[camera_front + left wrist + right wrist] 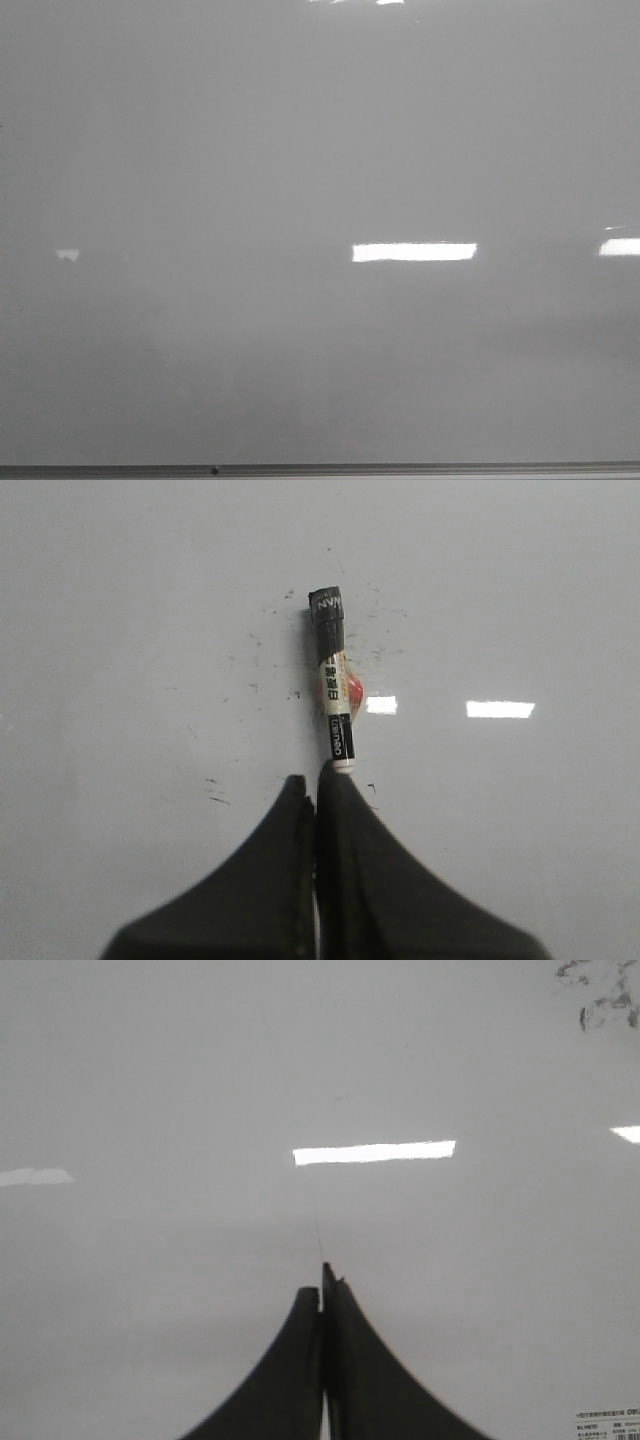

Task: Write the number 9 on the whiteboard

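The whiteboard (300,150) is a glossy pale grey surface that fills the front view, with a thin grey edge strip (400,468) along the bottom. No number 9 shows in any view. In the left wrist view a marker (336,695) with a black cap lies on the whiteboard (120,630), just beyond my left gripper (315,785). That gripper is shut with nothing between its jaws, and the marker's near end sits at the tip of one finger. My right gripper (322,1280) is shut and empty over bare whiteboard (150,1080). Neither gripper shows in the front view.
Bright rectangular light reflections (414,252) lie on the board. Small dark ink specks (215,790) surround the marker. Dark smudges (600,1000) and a small printed label (607,1425) show in the right wrist view.
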